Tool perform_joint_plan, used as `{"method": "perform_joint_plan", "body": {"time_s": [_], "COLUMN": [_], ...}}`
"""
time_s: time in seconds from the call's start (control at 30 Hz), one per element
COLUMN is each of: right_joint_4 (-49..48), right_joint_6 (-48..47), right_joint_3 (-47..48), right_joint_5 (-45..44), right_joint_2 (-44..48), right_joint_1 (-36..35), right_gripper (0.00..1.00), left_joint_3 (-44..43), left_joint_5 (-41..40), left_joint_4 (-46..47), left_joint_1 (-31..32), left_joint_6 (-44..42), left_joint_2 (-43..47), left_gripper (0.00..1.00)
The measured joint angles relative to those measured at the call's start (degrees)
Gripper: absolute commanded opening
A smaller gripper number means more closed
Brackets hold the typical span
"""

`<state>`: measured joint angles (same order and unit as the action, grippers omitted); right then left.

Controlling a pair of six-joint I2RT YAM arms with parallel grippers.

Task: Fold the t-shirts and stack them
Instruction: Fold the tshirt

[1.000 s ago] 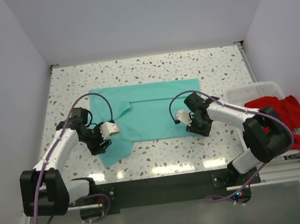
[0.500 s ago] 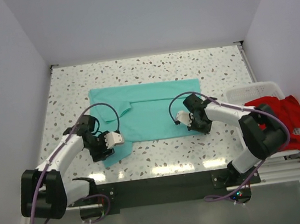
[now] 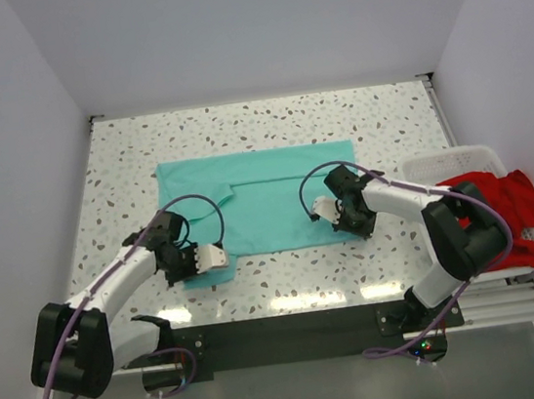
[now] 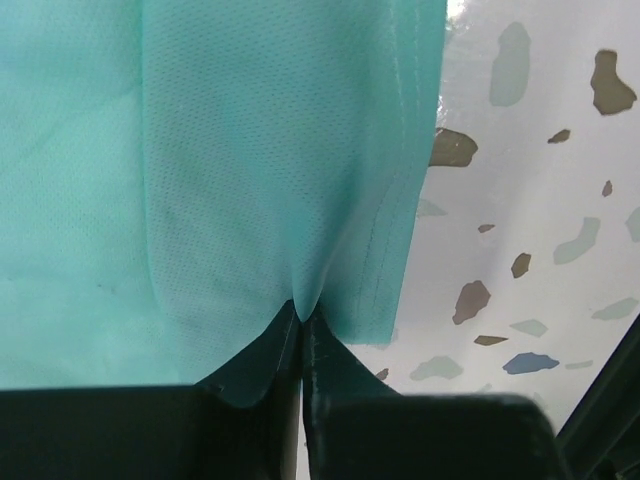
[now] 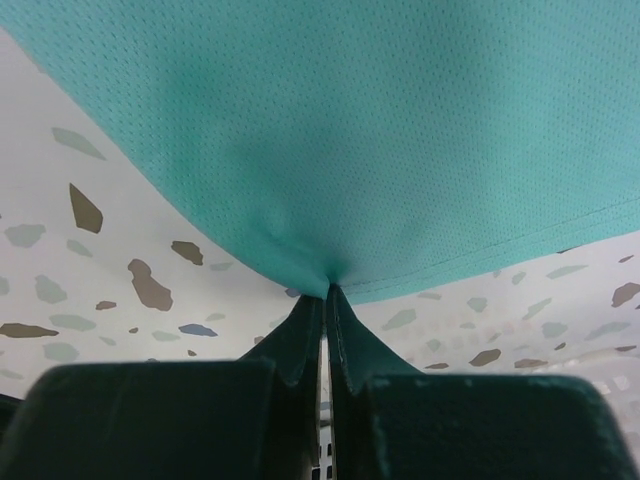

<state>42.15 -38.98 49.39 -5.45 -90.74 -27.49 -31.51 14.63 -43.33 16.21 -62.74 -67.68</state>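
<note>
A teal-green t-shirt (image 3: 266, 195) lies spread flat on the speckled table. My left gripper (image 3: 188, 259) is shut on its near-left corner; in the left wrist view the teal-green t-shirt (image 4: 250, 160) is pinched between the closed fingertips (image 4: 300, 315) beside a hem. My right gripper (image 3: 346, 219) is shut on the near-right hem; in the right wrist view the teal-green t-shirt (image 5: 380, 130) puckers into the closed tips (image 5: 328, 290). A red t-shirt (image 3: 494, 204) is heaped in the basket at the right.
A white slatted basket (image 3: 440, 165) stands at the table's right edge, with the red cloth heaped against its right side. White walls enclose the table on three sides. A black rail (image 3: 284, 330) with both arm bases runs along the near edge.
The left gripper moved down to the shirt's near-left corner and closed on it, and that flap is now drawn in. The right gripper closed on the near-right hem and shifted slightly.
</note>
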Motion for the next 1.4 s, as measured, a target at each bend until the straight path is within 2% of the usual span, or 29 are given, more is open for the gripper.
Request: {"method": "perform_joint_plan", "body": {"time_s": [0.13,0.27,0.4,0.7,0.9,1.1,1.4], "right_joint_4": [1.7,4.9,8.0,11.6,13.4,14.3,14.9], "right_joint_6": [0.1,-0.1,-0.2,-1.7,-3.8,-5.3,-6.5], "right_joint_3": [0.3,0.2,0.9,9.5,15.1,20.5,28.5], "right_joint_5": [1.1,2.4,3.3,4.2,6.0,7.7,8.0], "right_joint_2": [0.5,4.5,7.9,4.3,-0.9,-5.4,-11.8], "right_joint_1": [0.0,0.0,0.0,1.8,7.0,11.6,11.9], "right_gripper": [0.00,0.00,0.00,0.00,0.00,0.00,0.00], "left_joint_3": [0.0,-0.6,-5.0,-18.3,-25.7,-30.7,-36.2], "left_joint_5": [-0.9,-1.5,-1.7,-2.0,-2.3,-2.4,-2.7], "left_joint_4": [-1.5,-6.0,-9.4,-8.5,-7.1,-3.5,-0.7], "left_joint_1": [0.0,0.0,-0.1,-2.1,-4.9,-6.0,-6.9], "left_joint_6": [0.2,0.2,0.6,1.2,0.6,0.5,0.3], "left_joint_2": [1.2,6.2,6.7,-2.8,-9.2,-13.5,-20.5], "left_gripper": [0.00,0.00,0.00,0.00,0.00,0.00,0.00]}}
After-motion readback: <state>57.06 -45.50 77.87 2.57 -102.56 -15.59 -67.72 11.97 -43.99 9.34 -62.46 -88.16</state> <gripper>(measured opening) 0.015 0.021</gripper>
